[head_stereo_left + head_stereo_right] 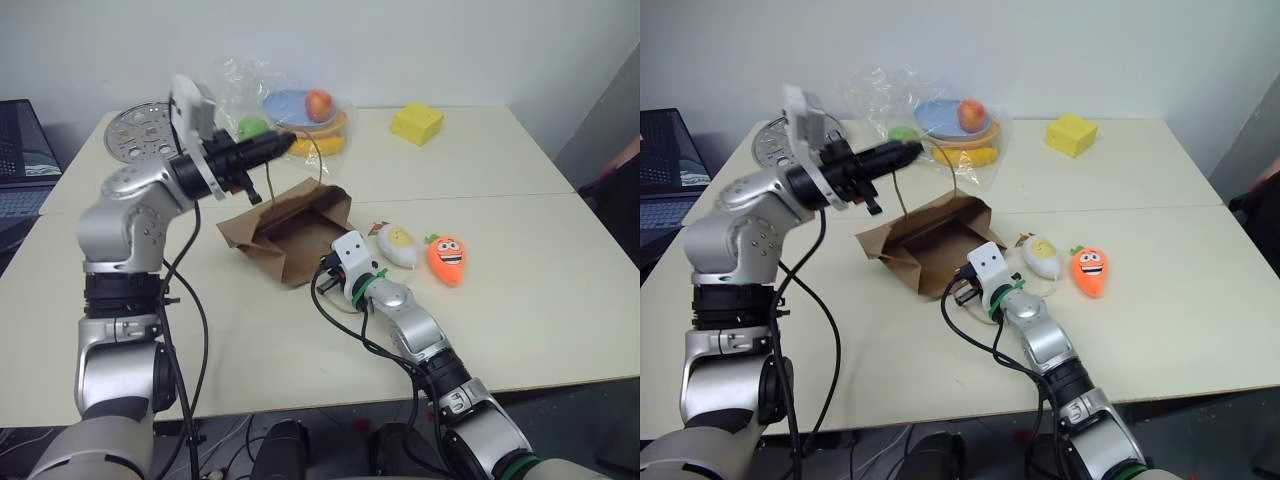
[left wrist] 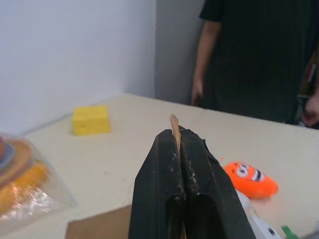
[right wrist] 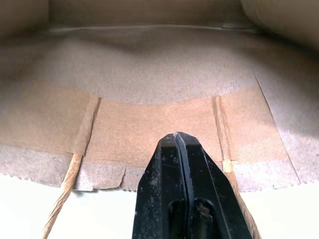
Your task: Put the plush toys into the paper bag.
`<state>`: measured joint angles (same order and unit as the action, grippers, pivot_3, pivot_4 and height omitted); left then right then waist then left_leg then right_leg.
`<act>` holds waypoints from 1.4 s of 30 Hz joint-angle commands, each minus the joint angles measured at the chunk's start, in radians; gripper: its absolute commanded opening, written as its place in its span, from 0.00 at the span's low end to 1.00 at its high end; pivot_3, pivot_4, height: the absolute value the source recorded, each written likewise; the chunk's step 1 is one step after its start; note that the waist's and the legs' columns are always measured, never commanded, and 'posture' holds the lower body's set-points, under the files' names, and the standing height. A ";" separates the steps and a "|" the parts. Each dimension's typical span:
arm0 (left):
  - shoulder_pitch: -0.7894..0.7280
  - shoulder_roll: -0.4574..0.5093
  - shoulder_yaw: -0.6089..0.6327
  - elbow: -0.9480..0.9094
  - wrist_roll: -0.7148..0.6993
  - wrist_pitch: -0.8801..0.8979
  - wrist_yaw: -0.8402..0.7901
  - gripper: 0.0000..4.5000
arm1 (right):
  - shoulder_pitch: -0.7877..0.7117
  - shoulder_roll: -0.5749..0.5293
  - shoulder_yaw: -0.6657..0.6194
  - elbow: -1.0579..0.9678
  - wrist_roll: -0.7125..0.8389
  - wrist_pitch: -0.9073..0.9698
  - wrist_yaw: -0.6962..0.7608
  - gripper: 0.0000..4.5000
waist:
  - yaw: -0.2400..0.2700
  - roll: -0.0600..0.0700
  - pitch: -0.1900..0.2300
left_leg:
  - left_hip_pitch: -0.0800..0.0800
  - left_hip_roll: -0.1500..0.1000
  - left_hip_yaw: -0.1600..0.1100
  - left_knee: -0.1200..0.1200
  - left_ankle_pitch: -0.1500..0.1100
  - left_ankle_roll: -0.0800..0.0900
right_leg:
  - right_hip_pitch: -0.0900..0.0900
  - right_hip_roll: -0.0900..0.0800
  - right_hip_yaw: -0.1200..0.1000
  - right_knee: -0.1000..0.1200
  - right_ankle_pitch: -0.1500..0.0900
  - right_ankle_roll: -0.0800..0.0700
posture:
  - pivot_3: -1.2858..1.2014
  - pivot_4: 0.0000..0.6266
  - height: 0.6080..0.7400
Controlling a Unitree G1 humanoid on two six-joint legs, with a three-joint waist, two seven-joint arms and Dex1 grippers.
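Observation:
The brown paper bag (image 1: 290, 228) lies on the table with its mouth open towards me. My left gripper (image 1: 284, 143) is raised above the bag's far side, shut on a twine handle (image 1: 318, 165) that runs taut down to the bag's rim; a bit of twine (image 2: 174, 123) shows between the fingertips. My right gripper (image 1: 323, 274) is shut at the bag's near rim, with the bag's inner wall (image 3: 149, 119) right in front of it; I cannot tell whether it pinches anything. The white oval plush toy (image 1: 397, 245) and the orange carrot plush toy (image 1: 446, 258) lie just right of the bag.
A clear plastic bag of fruit on plates (image 1: 300, 112) sits behind the paper bag. A yellow block (image 1: 417, 122) lies at the back right and a round perforated metal disc (image 1: 140, 128) at the back left. A laptop (image 1: 20, 160) stands off the table's left. A person (image 2: 249, 55) stands beyond the table's right end.

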<state>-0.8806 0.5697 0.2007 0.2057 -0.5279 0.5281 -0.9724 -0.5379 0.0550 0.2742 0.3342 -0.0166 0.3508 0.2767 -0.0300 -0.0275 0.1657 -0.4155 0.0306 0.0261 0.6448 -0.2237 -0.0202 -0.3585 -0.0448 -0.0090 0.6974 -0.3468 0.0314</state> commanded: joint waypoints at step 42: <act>0.031 -0.020 -0.086 0.023 0.025 -0.099 -0.053 0.00 | 0.207 -0.190 -0.266 -0.826 0.361 0.168 0.145 0.83 | 0.004 -0.004 0.005 | -0.002 -0.001 -0.001 0.000 0.000 0.000 | 0.000 -0.001 -0.001 -0.002 0.000 0.000 | 0.52 0.24 1.00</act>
<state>-0.8371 0.5464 0.1142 0.2673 -0.5029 0.4330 -1.0172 -0.3307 -0.1280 0.0463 -0.4200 0.3009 0.4900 0.4380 -0.0257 -0.0313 0.1710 -0.4173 0.0304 0.0249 0.6443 -0.2233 -0.0207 -0.3583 -0.0454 -0.0098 0.6957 -0.3468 0.0315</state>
